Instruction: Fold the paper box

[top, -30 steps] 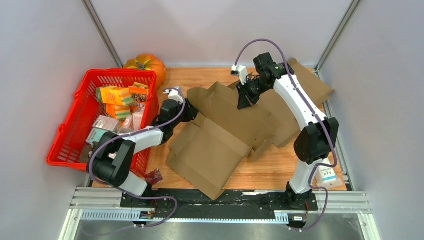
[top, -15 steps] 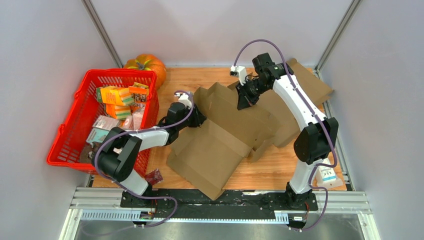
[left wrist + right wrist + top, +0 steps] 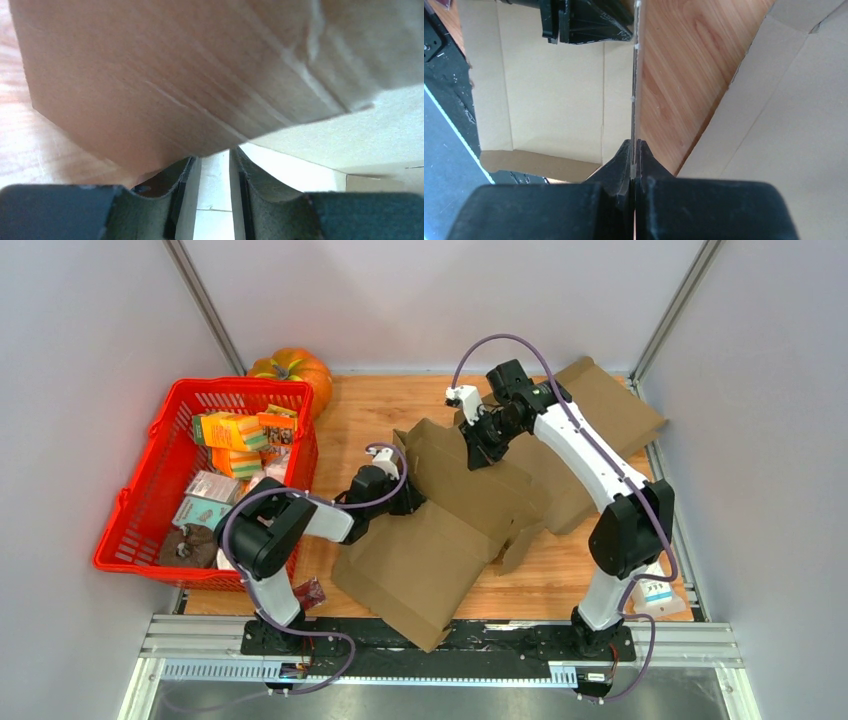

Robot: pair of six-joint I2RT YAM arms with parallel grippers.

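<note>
The brown paper box (image 3: 440,540) lies unfolded and partly raised in the middle of the table. My right gripper (image 3: 478,448) is shut on the thin edge of an upright flap (image 3: 635,75), which runs straight up from between its fingertips (image 3: 634,152). My left gripper (image 3: 405,500) lies low at the box's left side, tucked under a flap. In the left wrist view its fingers (image 3: 182,195) stand a narrow gap apart with nothing between them, and the brown flap (image 3: 175,75) hangs just above them. The left gripper also shows at the top of the right wrist view (image 3: 584,22).
A second flat cardboard sheet (image 3: 615,410) lies at the back right under the right arm. A red basket (image 3: 125,525) of packets stands at the left, with a pumpkin (image 3: 295,368) behind it. A small white carton (image 3: 655,590) sits by the right base and a red packet (image 3: 308,592) by the left base.
My left gripper has come down to the table, moving right and to the front, and gone under the box's left flap. My right gripper has barely moved and still holds the flap.
</note>
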